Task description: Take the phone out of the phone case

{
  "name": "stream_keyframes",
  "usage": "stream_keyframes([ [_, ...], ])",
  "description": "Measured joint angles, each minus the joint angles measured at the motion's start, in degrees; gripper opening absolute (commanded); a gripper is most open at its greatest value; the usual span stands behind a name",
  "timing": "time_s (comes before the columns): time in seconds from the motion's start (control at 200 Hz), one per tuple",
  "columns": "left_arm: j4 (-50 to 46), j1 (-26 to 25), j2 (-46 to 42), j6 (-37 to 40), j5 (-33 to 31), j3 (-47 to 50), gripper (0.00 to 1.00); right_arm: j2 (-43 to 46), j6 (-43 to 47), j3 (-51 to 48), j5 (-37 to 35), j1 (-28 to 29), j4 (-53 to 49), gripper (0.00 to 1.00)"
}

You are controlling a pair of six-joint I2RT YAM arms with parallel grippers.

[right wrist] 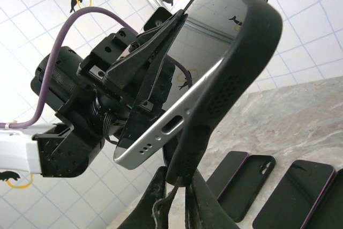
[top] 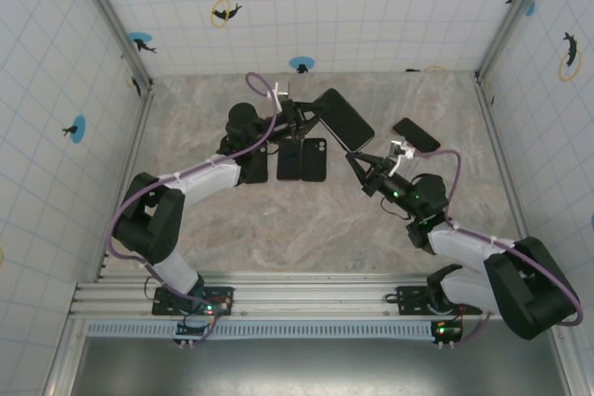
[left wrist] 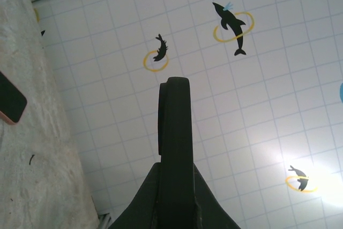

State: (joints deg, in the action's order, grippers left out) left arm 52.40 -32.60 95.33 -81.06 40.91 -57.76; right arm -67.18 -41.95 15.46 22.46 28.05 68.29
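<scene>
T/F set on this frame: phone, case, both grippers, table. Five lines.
1. The left gripper is clamped on the phone. True.
2. The phone lies flat on the table. False: it is held up in the air between the two grippers.
3. The right gripper grips the black case. True.
4. The case is fully off the phone. False: only the phone's silver bottom end is exposed, and the rest sits in the case.
5. Nothing else lies on the table. False: a row of dark phones or cases and a pink-edged phone lie there.
</scene>
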Motion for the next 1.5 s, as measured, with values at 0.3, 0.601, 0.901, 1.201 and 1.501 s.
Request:
stream_keyframes([
  [0.3, -11.6, 0.0, -1.9, 11.2, 2.0, -2.1, 0.00, 3.1, 4.4, 0.0, 3.8, -1.4, -7.6, 0.34],
  [0.601, -31.3, 1.5, -5.9, 37.2, 10.0, -7.1, 0.00, 8.7, 20.7, 2.6, 12.6, -7.2, -24.6, 0.59],
  [0.901, -49.7, 3.8, -7.7, 60.9, 19.3, -10.2, 0.00, 7.8, 45.3, 12.4, 22.9, -7.6, -48.7, 0.56],
  [1.201, -62.0, 5.3, -10.9, 75.4, 23.2, -10.6, 0.00, 0.4, 60.3, 17.9, 31.0, -4.5, -60.2, 0.43],
  [1.501, -66.7, 5.3, -12.3, 81.4, 24.1, -10.6, 0.00, -4.6, 66.3, 22.7, 35.7, -2.0, -64.3, 0.29],
])
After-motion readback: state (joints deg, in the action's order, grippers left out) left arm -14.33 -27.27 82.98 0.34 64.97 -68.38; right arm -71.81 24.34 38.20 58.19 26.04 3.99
